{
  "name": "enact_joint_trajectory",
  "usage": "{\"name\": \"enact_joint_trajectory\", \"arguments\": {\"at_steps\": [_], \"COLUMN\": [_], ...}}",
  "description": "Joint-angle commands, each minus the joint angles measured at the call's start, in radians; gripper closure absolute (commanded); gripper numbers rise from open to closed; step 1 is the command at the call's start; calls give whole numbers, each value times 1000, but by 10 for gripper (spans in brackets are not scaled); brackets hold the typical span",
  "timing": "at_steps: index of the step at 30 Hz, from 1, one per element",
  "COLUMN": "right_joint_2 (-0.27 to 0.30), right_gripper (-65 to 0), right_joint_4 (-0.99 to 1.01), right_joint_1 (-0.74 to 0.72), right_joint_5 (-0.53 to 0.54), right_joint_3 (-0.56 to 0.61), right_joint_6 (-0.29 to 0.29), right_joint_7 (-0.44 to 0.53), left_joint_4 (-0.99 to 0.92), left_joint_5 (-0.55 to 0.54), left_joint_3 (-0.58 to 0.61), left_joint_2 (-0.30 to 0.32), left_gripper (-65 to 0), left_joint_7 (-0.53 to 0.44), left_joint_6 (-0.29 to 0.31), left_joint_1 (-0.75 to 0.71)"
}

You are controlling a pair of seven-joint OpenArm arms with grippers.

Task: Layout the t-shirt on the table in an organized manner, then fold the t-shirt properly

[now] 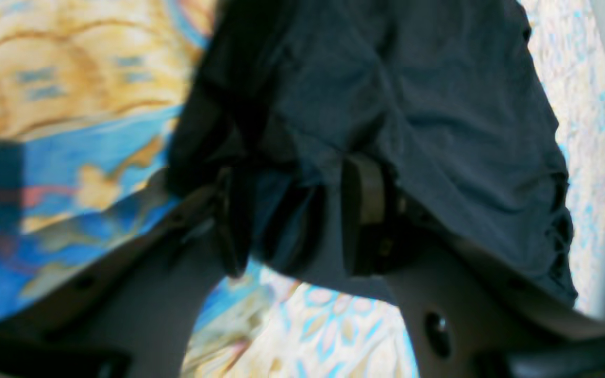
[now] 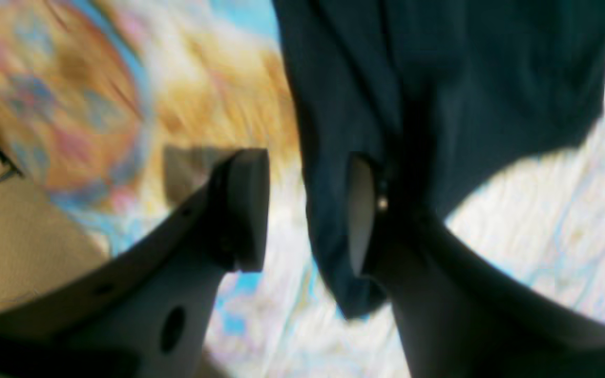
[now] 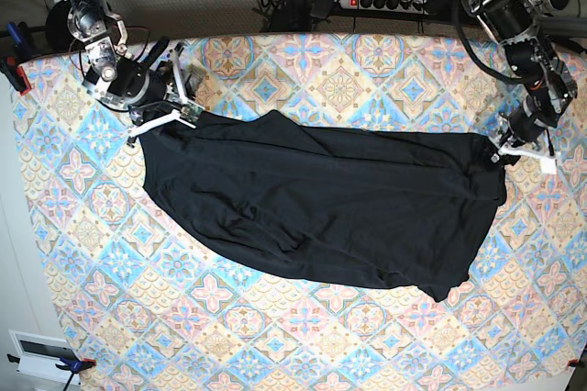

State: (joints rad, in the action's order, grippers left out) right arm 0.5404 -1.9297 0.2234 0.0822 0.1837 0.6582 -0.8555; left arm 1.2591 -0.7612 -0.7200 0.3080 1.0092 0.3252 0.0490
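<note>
The black t-shirt (image 3: 321, 207) lies spread across the patterned surface (image 3: 83, 318). Both tools stand spread at its edges: right tool (image 2: 302, 210) at one end, left tool (image 1: 297, 215) opposite. A power strip (image 3: 385, 1) lies beyond.

My t-shirt (image 3: 321, 198) was soft, thin, matt black cloth, lightly creased. The surface (image 3: 275, 336) wore a smooth printed cloth. My left hand (image 1: 297, 215) looked matt grey plastic.

The tabletop (image 3: 303, 345), covered in a cloth of blue, pink, yellow and cream diamond tiles, carries the black t-shirt (image 3: 321, 203), spread wide and creased across its middle, reaching nearly side to side
</note>
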Motion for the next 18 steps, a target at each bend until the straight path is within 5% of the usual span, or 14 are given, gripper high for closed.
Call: {"name": "enact_joint_trajectory", "arguments": {"at_steps": [1, 7, 18], "right_joint_2": [16, 14, 14], "right_gripper": [-227, -227, -227], "right_joint_4": [-9, 109, 178], "right_joint_1": [-9, -11, -6], "right_joint_5": [-46, -335, -364], "right_joint_3": [1, 55, 81], "right_joint_6": [-5, -5, -7], "right_joint_7": [11, 94, 117], "left_joint_4": [20, 18, 20], "left_joint_5": [-36, -40, -44], "left_joint_3": [0, -2, -2], "left_joint_2": [20, 16, 16], "left_gripper": [-259, -259, -259], "left_joint_7": [-11, -13, 17], "left_joint_6": [9, 9, 9], "left_joint_1": [4, -7, -25]}}
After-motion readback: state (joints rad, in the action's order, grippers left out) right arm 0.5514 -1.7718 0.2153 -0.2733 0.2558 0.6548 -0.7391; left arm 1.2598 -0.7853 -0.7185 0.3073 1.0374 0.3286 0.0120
